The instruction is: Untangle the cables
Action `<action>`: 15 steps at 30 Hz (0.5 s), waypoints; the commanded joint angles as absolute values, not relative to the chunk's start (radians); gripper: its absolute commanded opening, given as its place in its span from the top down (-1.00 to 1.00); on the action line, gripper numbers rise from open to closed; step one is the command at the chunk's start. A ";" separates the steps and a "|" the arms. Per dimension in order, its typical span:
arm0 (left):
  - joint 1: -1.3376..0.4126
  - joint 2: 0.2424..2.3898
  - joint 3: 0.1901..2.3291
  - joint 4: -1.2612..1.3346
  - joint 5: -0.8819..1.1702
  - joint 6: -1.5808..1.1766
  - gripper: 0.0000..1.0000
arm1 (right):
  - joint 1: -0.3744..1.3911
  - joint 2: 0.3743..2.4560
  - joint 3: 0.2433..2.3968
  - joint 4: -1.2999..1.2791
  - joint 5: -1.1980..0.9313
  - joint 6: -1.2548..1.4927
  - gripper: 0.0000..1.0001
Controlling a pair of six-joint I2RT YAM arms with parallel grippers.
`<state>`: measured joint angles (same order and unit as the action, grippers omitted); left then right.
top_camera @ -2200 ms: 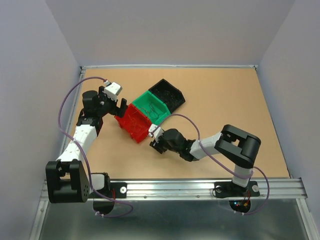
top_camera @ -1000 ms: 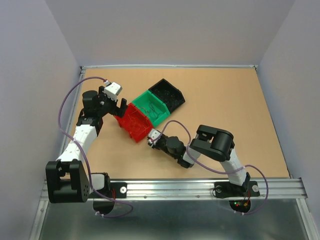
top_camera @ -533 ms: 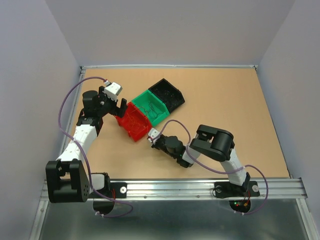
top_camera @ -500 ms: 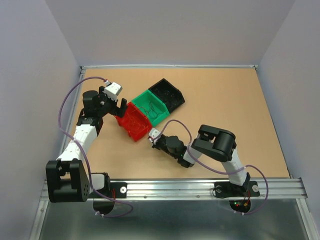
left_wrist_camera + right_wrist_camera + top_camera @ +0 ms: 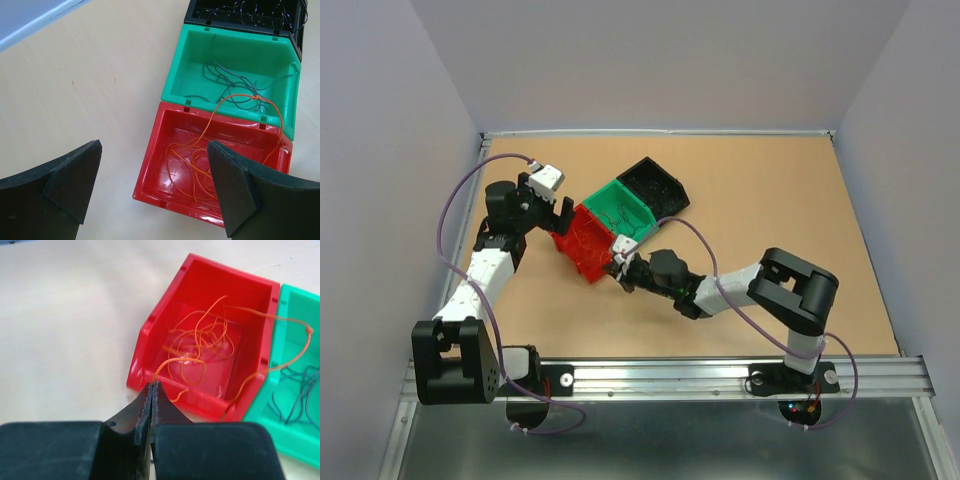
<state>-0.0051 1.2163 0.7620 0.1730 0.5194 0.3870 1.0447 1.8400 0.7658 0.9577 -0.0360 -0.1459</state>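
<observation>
Thin orange cables (image 5: 200,342) lie tangled in the red bin (image 5: 161,307). My right gripper (image 5: 151,385) is shut on one orange strand just outside the bin's near rim; from above it sits at the bin's near corner (image 5: 617,263). Another orange strand (image 5: 250,97) loops over the rim into the green bin (image 5: 175,75) and meets the grey cables (image 5: 230,82) there. My left gripper (image 5: 152,150) hangs open above the red bin's left edge (image 5: 149,167), holding nothing.
A black bin (image 5: 655,185) with dark cables (image 5: 250,10) adjoins the green bin (image 5: 625,205) at the far end of the row. The red bin (image 5: 582,240) ends the row nearest the arms. Purple arm cables loop beside both arms.
My right gripper has closed and moved from the table in front of the red bin up to its near corner, pinching an orange strand. The left arm has not moved.
</observation>
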 commanded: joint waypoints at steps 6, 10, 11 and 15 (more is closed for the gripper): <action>-0.008 1.198 0.799 0.189 0.529 0.394 -0.98 | 0.974 1.957 1.190 0.580 -0.129 -0.031 0.99; -0.008 1.200 0.799 0.190 0.526 0.396 -0.98 | 0.945 2.058 1.360 0.361 -0.160 -0.005 0.99; -0.008 1.200 0.799 0.190 0.526 0.396 -0.98 | 0.945 2.081 1.399 0.318 -0.153 -0.011 0.99; -0.009 1.204 0.802 0.190 0.511 0.396 -0.98 | 0.945 2.160 1.473 0.184 -0.091 -0.003 0.99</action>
<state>-0.0051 1.2163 0.7620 0.1719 0.5186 0.3878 0.9421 2.1105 1.3964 0.3954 -0.1268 -0.0257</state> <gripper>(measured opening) 0.986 0.013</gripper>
